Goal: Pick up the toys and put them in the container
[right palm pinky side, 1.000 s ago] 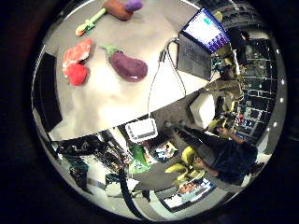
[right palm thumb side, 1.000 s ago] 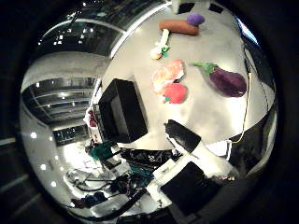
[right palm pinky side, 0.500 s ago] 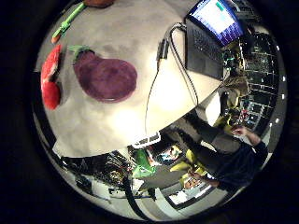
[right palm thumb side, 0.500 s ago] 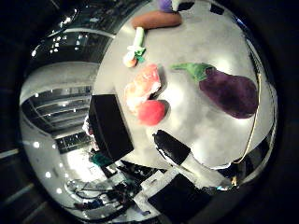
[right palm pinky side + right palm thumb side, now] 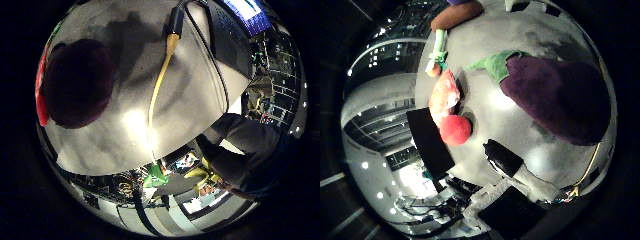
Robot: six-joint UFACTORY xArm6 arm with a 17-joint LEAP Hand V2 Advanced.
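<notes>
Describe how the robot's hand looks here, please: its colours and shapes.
Only a piece of the hand shows, in the thumb side view: a slim part with a rounded black end and a blocky white body behind it.

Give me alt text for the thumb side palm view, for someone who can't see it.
A purple toy eggplant with a green cap lies on a grey table, close to the palm. Beside it sit a red toy tomato and a pink toy.

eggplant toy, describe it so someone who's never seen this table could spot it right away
On the pale table, among the scattered toys, the eggplant toy lies near the red tomato toy. It is the only dark purple one, plump, with a green leafy cap.
</notes>
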